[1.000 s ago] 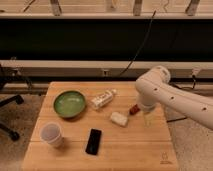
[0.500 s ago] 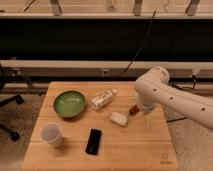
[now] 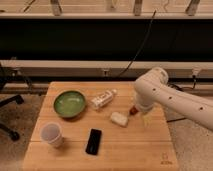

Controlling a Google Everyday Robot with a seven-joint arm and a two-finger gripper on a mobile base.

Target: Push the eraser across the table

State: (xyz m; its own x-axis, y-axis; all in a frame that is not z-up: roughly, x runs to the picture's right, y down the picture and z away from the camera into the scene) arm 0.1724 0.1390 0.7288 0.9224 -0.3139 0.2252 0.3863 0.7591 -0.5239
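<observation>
While I look from the near edge of the worktop (image 3: 135, 150), the black eraser (image 3: 93, 141) comes first. It lies flat, a bit left of the middle. A pale cup (image 3: 52, 134) stands to its left, near but not touching. A small dark mark (image 3: 165, 161) sits by the near right corner. Farther back lies a small white block (image 3: 119, 119). My pincer (image 3: 144, 119) hangs just right of it, toward the right edge, well apart from the eraser. I cannot tell if my pincer is apart or together. Toward the far edge sit a green bowl (image 3: 69, 104) and a bottle (image 3: 103, 99) on its side.
</observation>
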